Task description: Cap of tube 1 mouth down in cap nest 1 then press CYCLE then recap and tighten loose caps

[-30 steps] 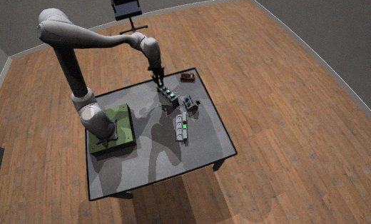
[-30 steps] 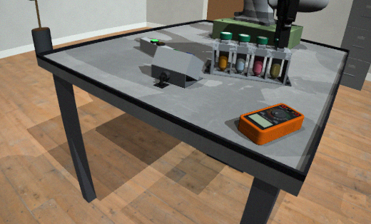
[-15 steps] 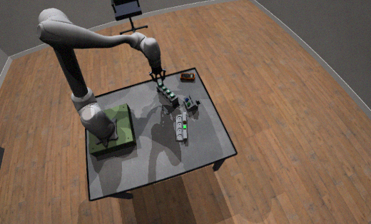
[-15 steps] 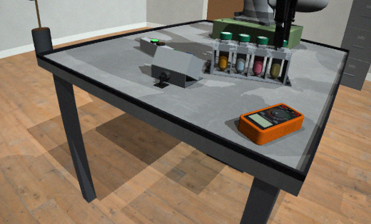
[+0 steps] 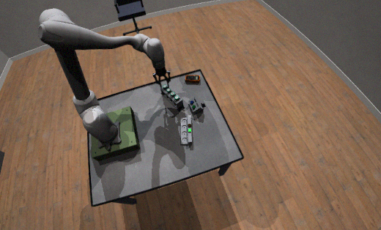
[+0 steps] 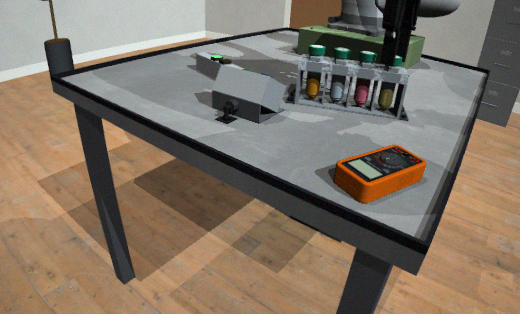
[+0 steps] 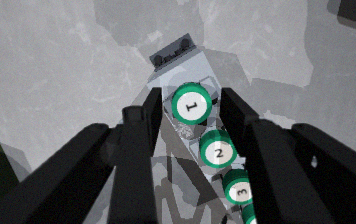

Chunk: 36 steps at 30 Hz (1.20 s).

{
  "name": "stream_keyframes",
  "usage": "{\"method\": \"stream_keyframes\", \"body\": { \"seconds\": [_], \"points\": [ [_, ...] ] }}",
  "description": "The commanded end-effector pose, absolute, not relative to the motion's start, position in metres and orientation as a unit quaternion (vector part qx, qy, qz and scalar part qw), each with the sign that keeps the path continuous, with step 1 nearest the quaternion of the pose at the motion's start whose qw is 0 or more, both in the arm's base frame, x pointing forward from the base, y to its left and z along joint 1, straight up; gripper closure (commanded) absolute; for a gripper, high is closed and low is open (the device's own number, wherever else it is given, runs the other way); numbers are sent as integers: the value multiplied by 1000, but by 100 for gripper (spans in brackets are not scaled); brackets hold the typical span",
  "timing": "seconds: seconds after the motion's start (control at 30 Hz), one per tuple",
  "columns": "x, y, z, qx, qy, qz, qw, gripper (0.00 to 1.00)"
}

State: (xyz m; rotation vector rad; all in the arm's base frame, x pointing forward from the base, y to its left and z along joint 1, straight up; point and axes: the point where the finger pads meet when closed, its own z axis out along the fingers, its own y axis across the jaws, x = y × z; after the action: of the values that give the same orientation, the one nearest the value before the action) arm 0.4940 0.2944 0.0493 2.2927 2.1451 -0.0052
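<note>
The decapping station (image 5: 172,95) holds several tubes with green caps. In the wrist view cap 1 (image 7: 191,103) sits on its tube, with cap 2 (image 7: 218,148) and cap 3 (image 7: 239,186) behind it in the row. My gripper (image 7: 191,102) points straight down over tube 1 (image 6: 386,98). Its fingers stand on both sides of cap 1 with a gap on each side, so it is open. In the exterior view the gripper (image 6: 395,53) partly hides cap 1. The cap tray (image 5: 186,130) shows its green lamp (image 5: 190,130) lit, and its nests look empty.
The key housing (image 5: 196,106) stands between the station and the tray; it also shows in the exterior view (image 6: 245,93). An orange multimeter (image 6: 380,171) lies near the table's far corner. The arm's green base block (image 5: 115,138) fills the table's left side.
</note>
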Motion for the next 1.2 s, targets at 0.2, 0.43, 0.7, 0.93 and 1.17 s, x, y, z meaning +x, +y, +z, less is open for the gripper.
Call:
{"method": "stream_keyframes", "body": {
  "seconds": [0.2, 0.43, 0.7, 0.93, 1.17],
  "points": [
    [494, 295, 50, 578, 816, -1, 1, 59],
    [494, 295, 50, 431, 903, -2, 1, 59],
    [494, 295, 50, 347, 938, -1, 0, 59],
    [494, 295, 50, 347, 938, -1, 0, 70],
    [494, 295, 50, 347, 938, -1, 0, 70]
  ]
}}
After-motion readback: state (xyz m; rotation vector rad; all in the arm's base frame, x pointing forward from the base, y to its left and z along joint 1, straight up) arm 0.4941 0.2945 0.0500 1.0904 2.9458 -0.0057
